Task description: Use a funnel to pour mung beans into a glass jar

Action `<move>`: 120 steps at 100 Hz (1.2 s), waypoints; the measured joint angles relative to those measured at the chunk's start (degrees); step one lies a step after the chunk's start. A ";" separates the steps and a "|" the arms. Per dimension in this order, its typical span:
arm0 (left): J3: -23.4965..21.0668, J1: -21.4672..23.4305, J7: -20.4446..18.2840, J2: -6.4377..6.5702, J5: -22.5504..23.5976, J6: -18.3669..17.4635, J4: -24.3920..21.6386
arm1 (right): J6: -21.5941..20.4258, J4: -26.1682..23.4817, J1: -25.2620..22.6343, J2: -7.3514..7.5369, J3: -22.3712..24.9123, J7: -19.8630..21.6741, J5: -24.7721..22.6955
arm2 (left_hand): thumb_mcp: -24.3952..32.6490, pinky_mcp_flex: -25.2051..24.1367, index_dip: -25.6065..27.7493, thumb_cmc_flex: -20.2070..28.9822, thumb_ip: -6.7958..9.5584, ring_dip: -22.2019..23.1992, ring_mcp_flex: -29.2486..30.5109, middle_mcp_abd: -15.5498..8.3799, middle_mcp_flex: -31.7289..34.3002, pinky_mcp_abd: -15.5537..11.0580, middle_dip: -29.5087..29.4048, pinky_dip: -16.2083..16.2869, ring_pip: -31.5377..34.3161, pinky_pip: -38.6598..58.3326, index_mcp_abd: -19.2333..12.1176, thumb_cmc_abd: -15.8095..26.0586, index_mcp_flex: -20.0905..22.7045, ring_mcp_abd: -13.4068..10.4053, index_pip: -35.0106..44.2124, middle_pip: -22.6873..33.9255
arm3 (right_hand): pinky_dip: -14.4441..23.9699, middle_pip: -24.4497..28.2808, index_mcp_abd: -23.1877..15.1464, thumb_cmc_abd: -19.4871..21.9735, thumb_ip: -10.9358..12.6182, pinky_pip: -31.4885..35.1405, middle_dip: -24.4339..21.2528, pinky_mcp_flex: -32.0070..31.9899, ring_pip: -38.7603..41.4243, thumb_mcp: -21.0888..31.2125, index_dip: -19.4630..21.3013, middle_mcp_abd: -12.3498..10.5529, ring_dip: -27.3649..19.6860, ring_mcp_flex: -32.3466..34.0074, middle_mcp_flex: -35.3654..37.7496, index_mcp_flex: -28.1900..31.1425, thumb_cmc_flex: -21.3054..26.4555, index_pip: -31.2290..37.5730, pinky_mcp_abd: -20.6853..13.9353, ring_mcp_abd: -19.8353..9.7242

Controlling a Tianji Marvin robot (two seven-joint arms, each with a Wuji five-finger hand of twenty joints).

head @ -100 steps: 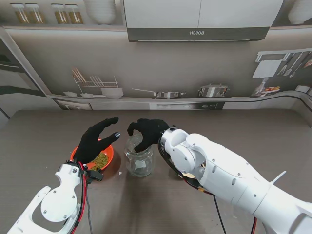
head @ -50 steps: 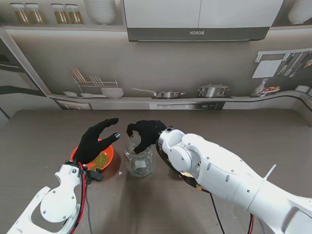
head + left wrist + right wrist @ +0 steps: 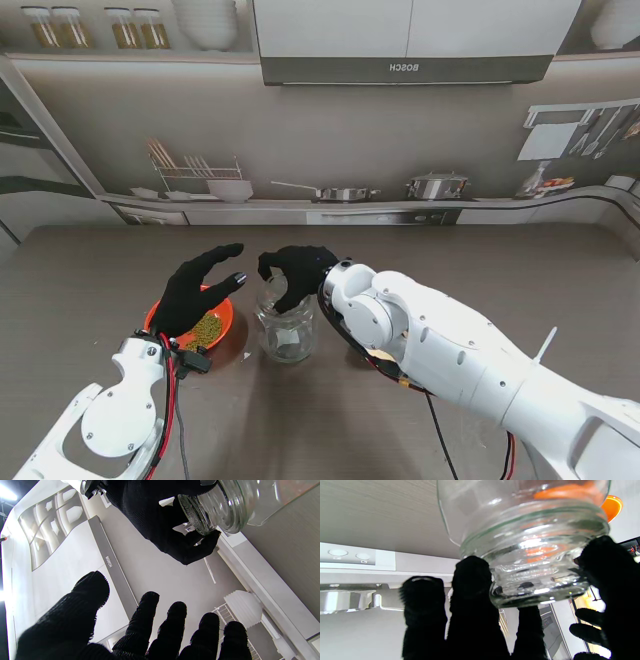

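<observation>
We take the glass jar (image 3: pixel 286 330) as our landmark: it stands upright on the brown table (image 3: pixel 90 270), near the middle and close to us. Our right hand (image 3: pixel 297 271) sits over the jar's mouth, fingers curled around the knob of the clear glass lid; in the right wrist view the fingertips (image 3: pixel 472 572) press against the lid's knob and the thumb sits on the other side, so we call it grasping the lid at the jar's mouth. The left wrist view shows the same grip, the right hand (image 3: pixel 160 517) wrapped on the lid's knob (image 3: pixel 220 507). We cannot make out a funnel in any view; the clear thing at the jar's mouth is the lid. Just left of the jar is an orange bowl (image 3: pixel 222 322) holding mung beans (image 3: pixel 207 327), bowl and jar near but apart. Our left hand (image 3: pixel 197 286) hovers over the bowl, left of the jar, fingers spread and holding nothing; the left wrist view shows its fingers (image 3: pixel 150 620) splayed apart in the air. The orange bowl (image 3: pixel 612 505) also shows through and beside the glass in the right wrist view. Behind the jar, past the table's far edge, is a kitchen backdrop (image 3: pixel 400 130).
</observation>
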 measured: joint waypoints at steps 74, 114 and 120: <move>-0.01 0.02 -0.81 0.08 -0.44 0.58 -0.10 | -6.02 5.02 -0.45 -1.52 1.23 -2.84 5.65 | -0.34 0.00 0.00 -0.01 0.00 0.00 0.01 0.00 0.01 0.02 0.00 0.01 0.00 0.00 0.01 0.51 0.46 0.03 0.00 0.00 | -0.82 4.11 5.69 -2.23 -10.50 -0.02 12.10 6.08 12.23 -0.71 -13.57 4.60 8.26 6.28 0.94 3.98 1.96 9.51 -2.86 -5.76; -0.01 0.02 -0.95 0.09 -0.63 0.94 -0.13 | -4.14 4.21 -2.86 -1.93 3.90 -4.16 7.34 | -0.36 0.00 0.00 -0.01 0.00 0.00 0.01 0.00 0.01 0.02 0.00 0.01 0.00 0.00 0.01 0.51 0.46 0.04 0.00 0.00 | -0.82 10.05 10.56 0.02 -11.41 0.82 12.84 6.62 13.73 -3.30 -15.76 1.17 8.98 6.77 8.35 3.91 3.70 10.54 -3.33 -5.44; -0.01 0.03 -0.95 0.09 -0.63 0.96 -0.14 | -3.60 3.88 -3.12 -1.93 4.40 -3.96 7.74 | -0.36 0.00 0.00 -0.01 0.00 0.00 0.01 0.00 0.01 0.03 0.00 0.02 0.00 0.00 0.01 0.51 0.46 0.04 0.00 0.00 | -0.82 9.06 10.66 0.03 -11.43 0.82 12.80 6.62 13.73 -3.30 -15.76 1.17 8.99 6.77 9.01 3.91 3.70 10.56 -3.35 -5.09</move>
